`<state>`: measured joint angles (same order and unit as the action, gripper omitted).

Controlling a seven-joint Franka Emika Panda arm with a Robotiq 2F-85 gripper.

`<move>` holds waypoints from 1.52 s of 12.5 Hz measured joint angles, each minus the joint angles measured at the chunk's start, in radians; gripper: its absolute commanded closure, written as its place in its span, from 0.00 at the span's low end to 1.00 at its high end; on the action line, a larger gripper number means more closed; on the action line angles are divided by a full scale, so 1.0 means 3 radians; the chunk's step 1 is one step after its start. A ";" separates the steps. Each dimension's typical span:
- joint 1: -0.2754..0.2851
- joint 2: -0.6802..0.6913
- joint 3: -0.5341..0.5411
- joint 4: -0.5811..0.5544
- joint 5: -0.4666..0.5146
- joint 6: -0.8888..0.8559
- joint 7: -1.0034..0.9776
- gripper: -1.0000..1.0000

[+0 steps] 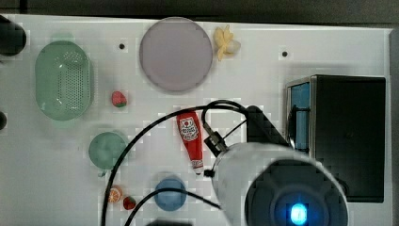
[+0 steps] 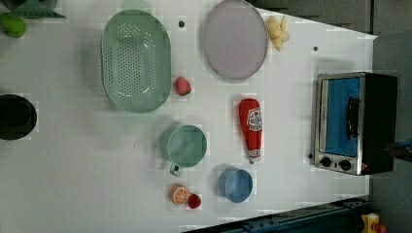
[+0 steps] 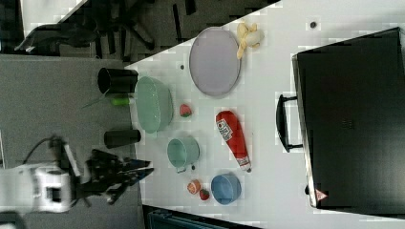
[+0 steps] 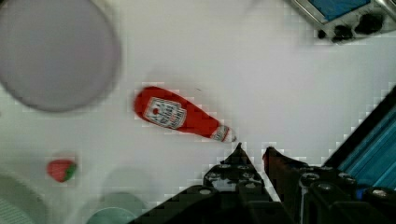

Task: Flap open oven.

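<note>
My fingertips (image 4: 239,150) are nearly together with a slim strip of white table showing between them. Nothing is pinched. The gripper (image 4: 253,151) hangs over bare table (image 4: 261,79).

Closest thing is the ketchup bottle (image 4: 177,116). It lies flat and its cap end points at my fingertips, just beside them in the wrist view. I'm not touching it.

Past the bottle's fat end is the grey plate (image 4: 51,51). A strawberry (image 4: 60,169) lies off to one side, apart from both.

The oven (image 1: 350,136) sits at the top view's right, at the table edge, with its front facing the top view's left. The door (image 2: 342,116) is shut: the blue pane is flush in the silver frame and the dark bar handle (image 2: 352,118) runs across it. The knobs (image 2: 335,162) are in a row beside the door. In the right view the handle (image 3: 282,124) stands off the closed front. I'm not touching the handle.

In the top view my arm (image 1: 244,165) overlaps the oven's front corner, and the bottle (image 1: 190,134) lies just to the top view's left of it.

Further out, top view:
- blue bowl (image 1: 170,193) near the bottle's cap
- green cup (image 1: 107,149)
- green colander (image 1: 62,80)
- banana (image 1: 226,41) beside the plate
</note>
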<state>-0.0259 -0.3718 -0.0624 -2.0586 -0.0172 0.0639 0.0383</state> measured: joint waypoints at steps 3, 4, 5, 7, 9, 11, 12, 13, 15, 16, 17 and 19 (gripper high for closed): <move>-0.0017 0.0193 -0.0169 -0.0182 0.0024 0.0097 -0.0144 0.82; -0.0023 0.0273 -0.0228 -0.0195 0.0019 0.0139 -0.0256 0.82; -0.0018 0.0347 -0.0298 -0.0208 0.0015 0.0212 -0.0411 0.82; -0.0019 0.0513 -0.0436 -0.0215 -0.0057 0.0426 -0.0848 0.82; -0.0022 0.0638 -0.0578 -0.0221 -0.0318 0.0659 -0.1372 0.82; -0.0037 0.0739 -0.0746 -0.0267 -0.0529 0.1000 -0.1912 0.82; -0.0048 0.0781 -0.0821 -0.0299 -0.0525 0.1205 -0.2187 0.82; -0.0055 0.0828 -0.0887 -0.0326 -0.0525 0.1354 -0.2455 0.82; -0.0062 0.0928 -0.0978 -0.0365 -0.0500 0.1639 -0.2888 0.82; -0.0064 0.0996 -0.1022 -0.0365 -0.0488 0.1774 -0.3070 0.82; -0.0050 0.1068 -0.1081 -0.0365 -0.0488 0.1890 -0.3225 0.82; -0.0047 0.1218 -0.1171 -0.0378 -0.0491 0.2030 -0.3438 0.82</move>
<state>-0.0399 -0.0063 -0.4138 -2.1719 -0.1644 0.6729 -0.9932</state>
